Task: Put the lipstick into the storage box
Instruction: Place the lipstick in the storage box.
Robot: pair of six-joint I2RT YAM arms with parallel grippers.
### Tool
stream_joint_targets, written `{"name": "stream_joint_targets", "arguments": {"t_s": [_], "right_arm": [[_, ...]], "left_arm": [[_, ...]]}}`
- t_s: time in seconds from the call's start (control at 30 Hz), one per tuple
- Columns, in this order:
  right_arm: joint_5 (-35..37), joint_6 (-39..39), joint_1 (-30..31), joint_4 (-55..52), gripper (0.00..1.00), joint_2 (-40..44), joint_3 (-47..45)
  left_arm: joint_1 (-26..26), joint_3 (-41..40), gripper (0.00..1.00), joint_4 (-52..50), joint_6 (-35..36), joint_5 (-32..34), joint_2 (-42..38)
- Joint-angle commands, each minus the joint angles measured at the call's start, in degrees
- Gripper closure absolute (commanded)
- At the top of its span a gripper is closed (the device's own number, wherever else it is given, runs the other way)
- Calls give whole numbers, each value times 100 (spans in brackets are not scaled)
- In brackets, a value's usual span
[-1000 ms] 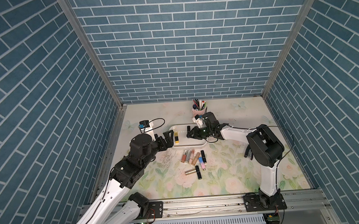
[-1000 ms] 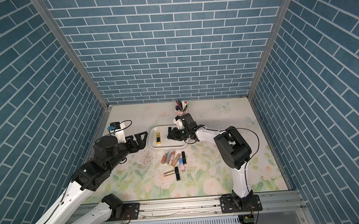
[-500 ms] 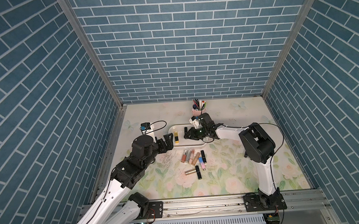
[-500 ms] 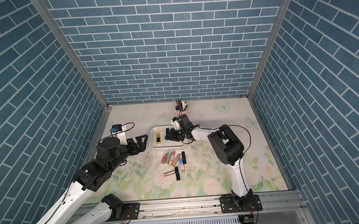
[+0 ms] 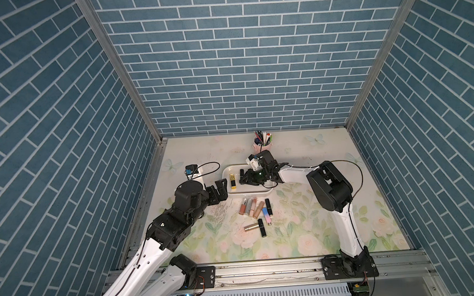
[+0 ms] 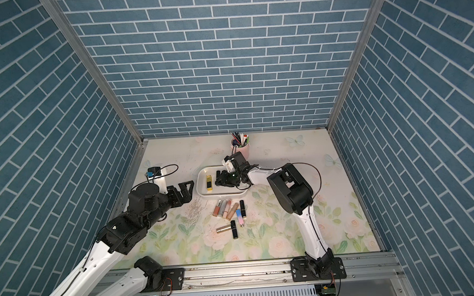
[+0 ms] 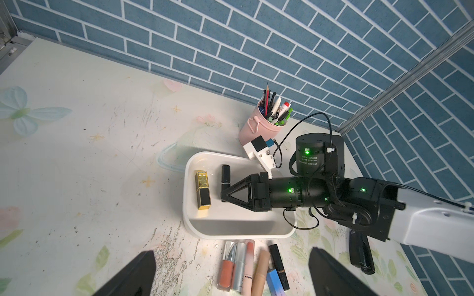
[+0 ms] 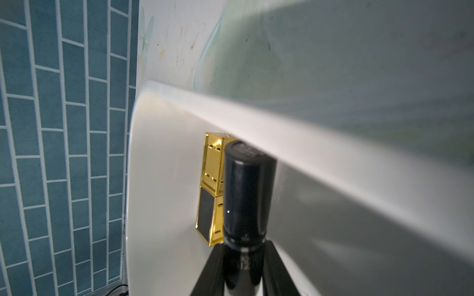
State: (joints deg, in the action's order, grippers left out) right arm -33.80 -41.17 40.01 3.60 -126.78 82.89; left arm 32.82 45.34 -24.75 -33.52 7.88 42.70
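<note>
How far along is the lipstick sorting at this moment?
Done: a gold lipstick lies in the storage box. In hand: the right claw, low inside the box, is starting to let go of a black lipstick. Left: eight tubes lie on the table in front of the box. The left claw hangs open and empty beside the box.

The storage box (image 7: 236, 220) is white, square lipstick (image 7: 203, 189) gold-and-black, round lipstick (image 7: 225, 174) black.
</note>
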Motion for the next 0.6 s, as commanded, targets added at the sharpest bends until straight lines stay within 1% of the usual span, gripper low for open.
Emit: {"name": "stream_joint_targets", "arguments": {"t_s": [0.0, 0.07, 0.2, 0.3, 0.5, 0.57], "right_arm": [[-30, 30, 24, -122, 69, -108, 166], [-38, 30, 25, -126, 62, -79, 183], [-62, 72, 23, -93, 53, 27, 218], [-74, 74, 27, -87, 52, 66, 244], [-127, 95, 33, -184, 52, 804, 272], [-80, 188, 33, -374, 47, 1092, 288]], "left_arm": [[-19, -89, 0, -56, 69, 56, -43], [-21, -96, 0, -41, 58, 40, -34], [-19, -88, 0, -36, 60, -17, 26], [-21, -87, 0, -14, 52, -77, 63], [-23, -216, 0, 95, 6, -279, 164], [-22, -277, 0, 200, -53, -408, 229]]}}
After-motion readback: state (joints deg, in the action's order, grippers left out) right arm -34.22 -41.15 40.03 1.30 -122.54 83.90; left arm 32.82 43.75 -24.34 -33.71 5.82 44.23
